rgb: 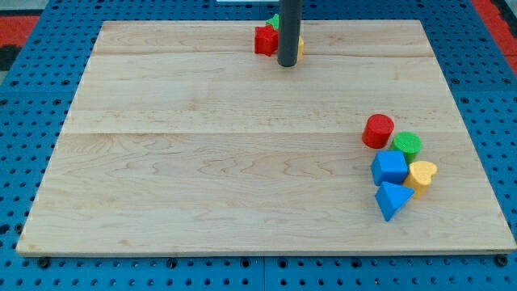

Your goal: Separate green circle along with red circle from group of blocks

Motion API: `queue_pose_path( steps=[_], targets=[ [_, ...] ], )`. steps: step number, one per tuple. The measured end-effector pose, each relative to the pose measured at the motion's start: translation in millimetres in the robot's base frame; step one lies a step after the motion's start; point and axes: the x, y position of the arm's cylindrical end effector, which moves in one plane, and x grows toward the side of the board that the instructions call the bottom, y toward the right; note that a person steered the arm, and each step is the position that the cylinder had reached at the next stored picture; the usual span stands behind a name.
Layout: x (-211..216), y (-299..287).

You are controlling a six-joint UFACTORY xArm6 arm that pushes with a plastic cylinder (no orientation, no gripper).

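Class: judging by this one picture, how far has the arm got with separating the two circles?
Done: nothing; red circle and green circle sit against the blue cube.
In hand: my tip is far off, near the red block.
Left: both pushes.

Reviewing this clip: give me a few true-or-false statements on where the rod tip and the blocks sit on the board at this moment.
1. My tip is at the view's top, beside a red block. True.
2. The red circle and green circle lie far from any other block. False: they sit right against the blue cube and yellow heart group at the view's right.
3. A blue triangle is the block of that group nearest the view's bottom. True.
4. My tip is touching the green circle. False: it is well away, across the wooden board.
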Motion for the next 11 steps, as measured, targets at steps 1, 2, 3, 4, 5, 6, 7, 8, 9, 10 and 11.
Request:
queue_pose_path(
  steps=[1,2,3,4,5,6,7,8,9,10,11],
  targets=[
    [-12,-3],
    [-11,-9],
    [-11,-10],
    [26,3],
    [51,61],
    [55,130],
    [78,198],
    [118,223],
    [178,232],
    [229,228],
    [220,166]
  ],
)
